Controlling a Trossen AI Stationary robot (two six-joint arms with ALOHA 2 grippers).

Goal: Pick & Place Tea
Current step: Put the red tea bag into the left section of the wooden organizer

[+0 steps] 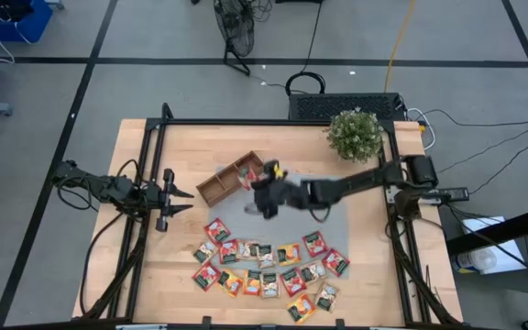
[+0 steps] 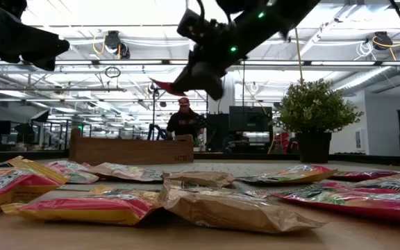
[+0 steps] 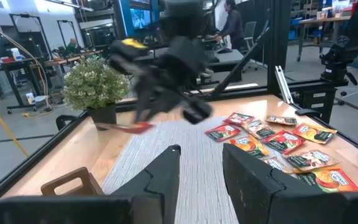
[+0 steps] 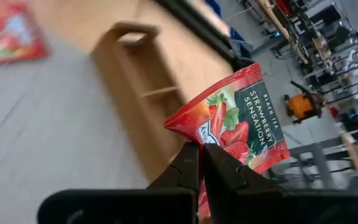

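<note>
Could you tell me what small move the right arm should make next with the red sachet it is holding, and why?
Probably carry it a little farther over the wooden tray and lower it before releasing. The right pincer is shut on a red strawberry tea sachet, held in the air near the tray's edge, not yet clearly above a compartment. The left pincer waits at the table's left side.
</note>
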